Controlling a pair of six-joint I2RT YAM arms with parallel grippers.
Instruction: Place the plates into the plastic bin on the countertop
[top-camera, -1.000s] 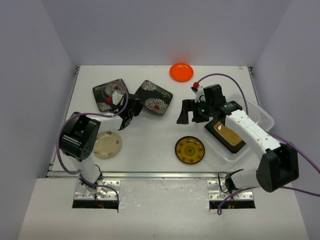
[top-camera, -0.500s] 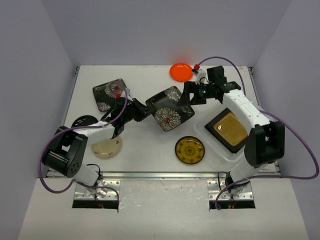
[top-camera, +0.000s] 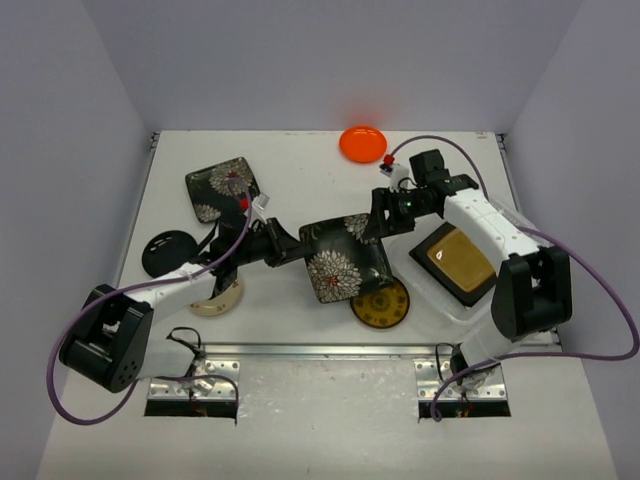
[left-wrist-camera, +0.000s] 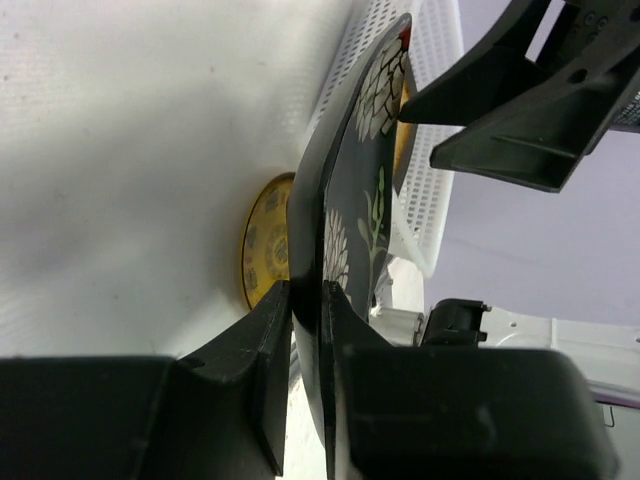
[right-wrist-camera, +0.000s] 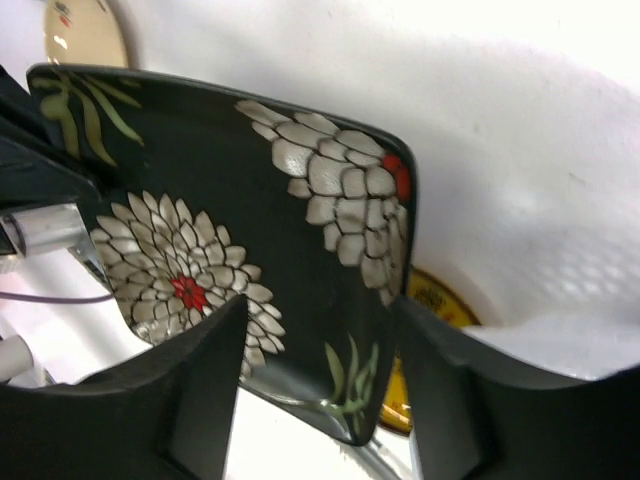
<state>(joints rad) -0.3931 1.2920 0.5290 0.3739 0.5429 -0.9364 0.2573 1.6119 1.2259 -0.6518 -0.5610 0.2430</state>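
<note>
My left gripper (top-camera: 290, 250) is shut on the rim of a black square plate with white flowers (top-camera: 345, 260) and holds it tilted above the countertop (top-camera: 300, 160). In the left wrist view the fingers (left-wrist-camera: 270, 330) pinch this plate (left-wrist-camera: 340, 200) edge-on. My right gripper (top-camera: 385, 215) is open at the plate's far right corner; in its wrist view the plate (right-wrist-camera: 250, 220) lies between its spread fingers (right-wrist-camera: 190, 400). The plastic bin (top-camera: 520, 225) at the right holds the amber-centred plate (top-camera: 455, 262). The teal-centred plate is out of view.
The yellow-patterned round plate (top-camera: 385, 308) lies partly under the held plate. The cream plate (top-camera: 212, 298) is partly under my left arm. A second flowered plate (top-camera: 222, 187) lies far left, the orange plate (top-camera: 362, 143) at the back. A dark round disc (top-camera: 165, 250) lies at the left.
My left gripper carried the flowered plate right and toward the front, over the yellow plate. My right gripper came back from near the orange plate to the held plate's corner.
</note>
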